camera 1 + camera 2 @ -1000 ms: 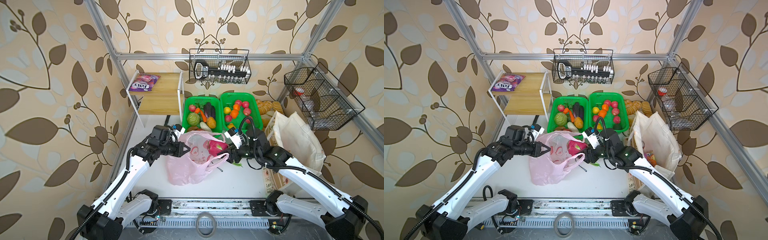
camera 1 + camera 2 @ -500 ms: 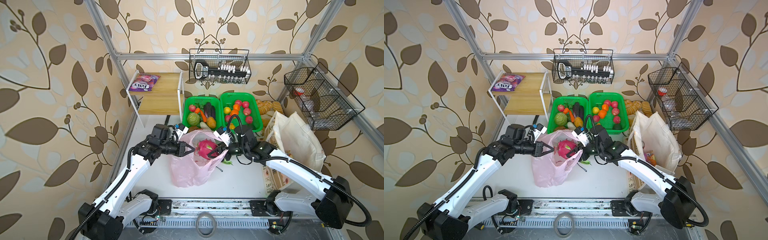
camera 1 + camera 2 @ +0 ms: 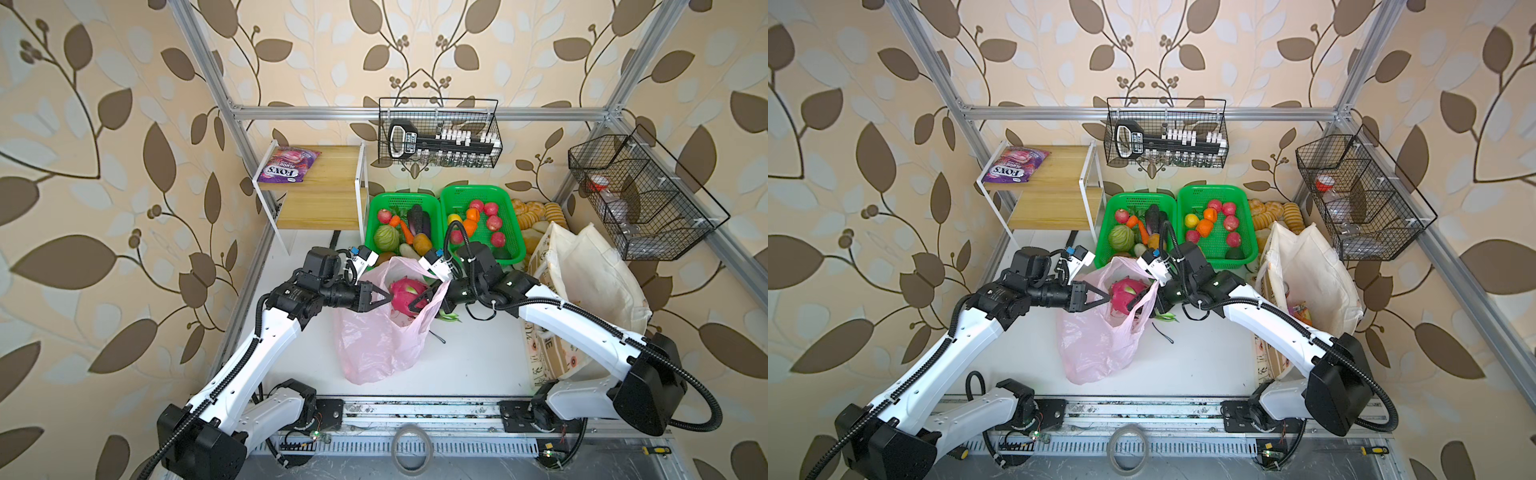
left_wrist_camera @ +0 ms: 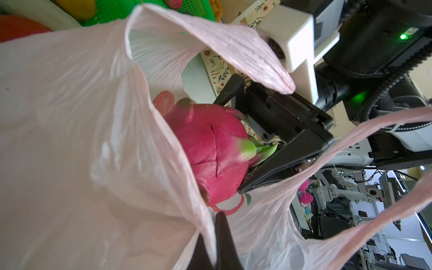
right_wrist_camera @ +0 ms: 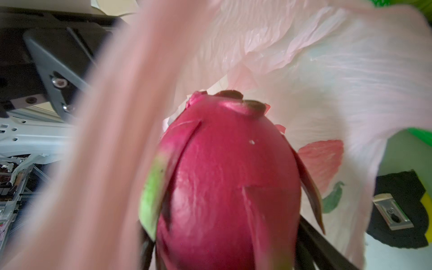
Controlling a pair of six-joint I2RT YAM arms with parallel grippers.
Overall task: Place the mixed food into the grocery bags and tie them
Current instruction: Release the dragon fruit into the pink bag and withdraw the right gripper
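A thin pink plastic bag [image 3: 374,345] [image 3: 1096,345] stands in the middle of the table, mouth up. My left gripper [image 3: 388,296] [image 3: 1106,297] [image 4: 214,231] is shut on the bag's near rim and holds the mouth wide. A pink dragon fruit [image 3: 405,291] [image 3: 1123,293] [image 4: 210,149] [image 5: 229,187] sits in the mouth. My right gripper [image 3: 417,301] [image 3: 1136,301] reaches in past a loop handle. Its jaws stand wide on either side of the fruit. The cream floral tote [image 3: 590,282] [image 3: 1312,274] stands at the right. A purple FOX'S packet [image 3: 286,166] lies on the shelf.
Two green mesh baskets [image 3: 395,199] [image 3: 511,224] of fruit and vegetables stand just behind the bag. Bread loaves [image 3: 536,212] lie behind the tote. The wooden shelf [image 3: 328,183] is at back left. Wire baskets [image 3: 436,137] [image 3: 640,195] hang on the frame. Green pods [image 3: 449,318] lie under the right wrist.
My right gripper has carried the dragon fruit leftward into the bag's mouth, and its jaws have spread wider. The left gripper has kept its hold on the rim.
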